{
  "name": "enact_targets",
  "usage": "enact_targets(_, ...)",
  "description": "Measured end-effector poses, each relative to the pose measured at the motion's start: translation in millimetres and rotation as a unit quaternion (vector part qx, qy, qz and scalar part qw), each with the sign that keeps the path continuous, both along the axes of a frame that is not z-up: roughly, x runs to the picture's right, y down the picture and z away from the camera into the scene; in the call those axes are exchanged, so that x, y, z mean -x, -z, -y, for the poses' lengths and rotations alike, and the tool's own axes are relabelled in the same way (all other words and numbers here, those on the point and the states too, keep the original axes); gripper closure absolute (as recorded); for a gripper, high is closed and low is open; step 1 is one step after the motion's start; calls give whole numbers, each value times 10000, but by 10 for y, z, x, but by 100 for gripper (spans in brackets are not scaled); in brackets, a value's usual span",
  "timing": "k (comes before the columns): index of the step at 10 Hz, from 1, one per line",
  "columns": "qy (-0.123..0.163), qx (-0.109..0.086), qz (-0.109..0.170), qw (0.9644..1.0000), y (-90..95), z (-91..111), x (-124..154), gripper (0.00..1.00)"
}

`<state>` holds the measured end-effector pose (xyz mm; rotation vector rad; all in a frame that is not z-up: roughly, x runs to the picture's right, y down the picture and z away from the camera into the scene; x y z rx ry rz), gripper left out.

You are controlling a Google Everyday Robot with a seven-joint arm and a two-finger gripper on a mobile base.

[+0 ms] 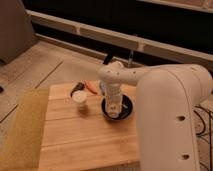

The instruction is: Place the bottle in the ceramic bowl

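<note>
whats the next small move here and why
Probably let go of the bottle and lift straight up. The pincer sits directly over the black bowl, and the bottle looks to be standing inside it already, so only the release seems left. The cream cup stands apart to the side.

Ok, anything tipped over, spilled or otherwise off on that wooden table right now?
Nothing stands out. The small whitish bottle stands upright in the glossy black ceramic bowl, with the gripper directly over it. The short cream cup is upright beside the bowl, and the orange carrot-like piece lies behind. No spill shows on the wooden table.
</note>
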<state>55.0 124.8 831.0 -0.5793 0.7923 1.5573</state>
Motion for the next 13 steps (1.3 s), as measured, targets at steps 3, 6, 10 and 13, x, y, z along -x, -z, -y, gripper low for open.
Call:
enact_targets(3, 2, -1, 2, 10000, 0, 1, 3, 92)
enact_targets(6, 1, 1, 1, 10000, 0, -1, 1, 97)
enact_targets(10, -1, -1, 0, 10000, 1, 0, -2, 78)
enact_targets(13, -2, 0, -1, 10000, 1, 0, -3, 46)
